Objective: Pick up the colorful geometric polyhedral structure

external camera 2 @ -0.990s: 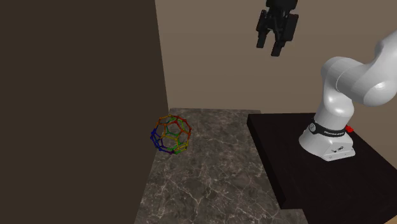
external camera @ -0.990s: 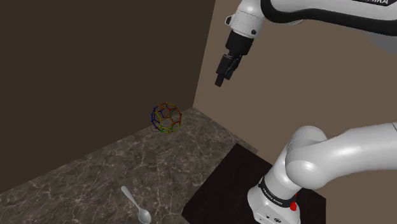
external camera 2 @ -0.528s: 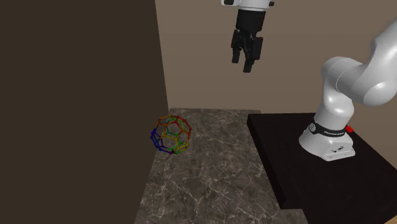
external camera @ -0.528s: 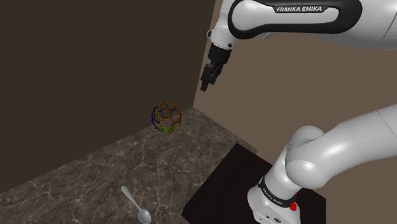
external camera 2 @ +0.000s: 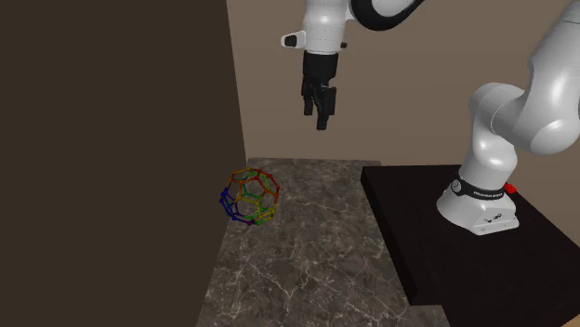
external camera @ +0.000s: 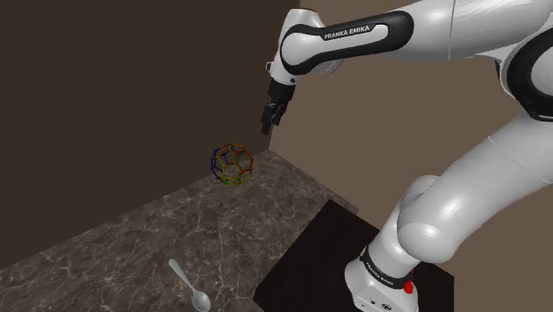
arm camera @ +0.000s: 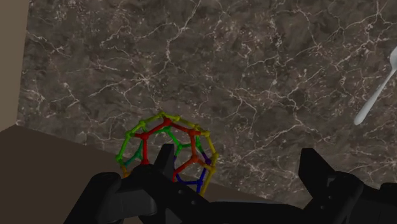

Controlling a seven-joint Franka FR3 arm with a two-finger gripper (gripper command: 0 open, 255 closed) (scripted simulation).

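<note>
**A:** What's on the counter (external camera: 106, 244), from the left?

**B:** First a spoon (external camera: 190, 285) near the front edge, well apart from the rest. Next comes the polyhedral structure (external camera: 231, 165), an open ball of red, green, blue and yellow rods. It sits near the counter's back corner, close by the dark wall.

**A:** And the tool?

**B:** The tool (external camera: 267, 124) hangs high over that corner, up and a little right of the structure. Its fingers are spread wide with nothing between them. Furthest right is the dark stand (external camera: 310, 253).

**A:** So how should it go in?

**B:** In the wrist view the structure (arm camera: 168, 153) sits by one finger, not midway in the tool (arm camera: 238, 159). I'd centre it first, then come straight down. I'd also turn the fingers so neither has to squeeze between the structure and the wall. It's round and looks light, so I reckon a nudge would roll it. Close gently across the widest part, pressing on the rods.
</note>
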